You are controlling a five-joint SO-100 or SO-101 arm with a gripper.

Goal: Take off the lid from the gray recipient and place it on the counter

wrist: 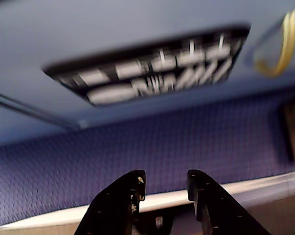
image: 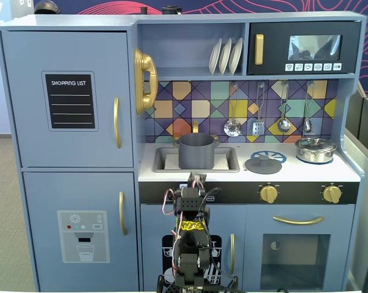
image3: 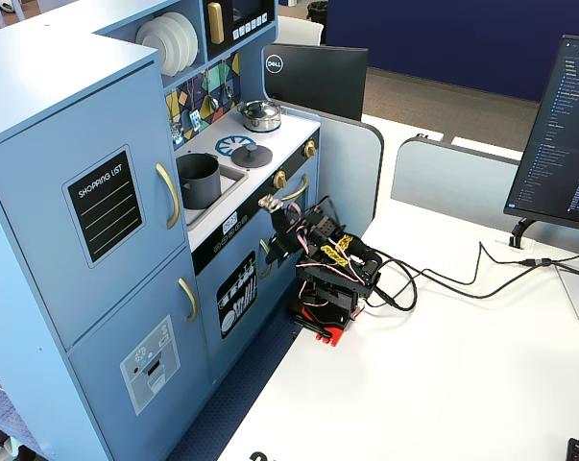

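The gray recipient (image: pixel 196 152) stands uncovered in the sink basin; it also shows in the other fixed view (image3: pixel 199 181). The lid (image: pixel 263 165), a dark gray disc with a small knob, lies flat on the white counter (image: pixel 348 173), partly over the blue burner ring (image: pixel 276 155). My gripper (wrist: pixel 164 178) is open and empty. It is held in front of the kitchen's black control panel, at about the height of the counter edge (image3: pixel 275 219), well away from the lid and the pot.
A shiny silver pot (image: pixel 315 149) with its own lid sits at the counter's right end. Utensils (image: pixel 257 113) hang on the tiled back wall. In the wrist view I see the dish-print door (wrist: pixel 152 73), a gold handle (wrist: pixel 284 46) and blue carpet. A monitor (image3: pixel 558 144) and cables lie on the desk.
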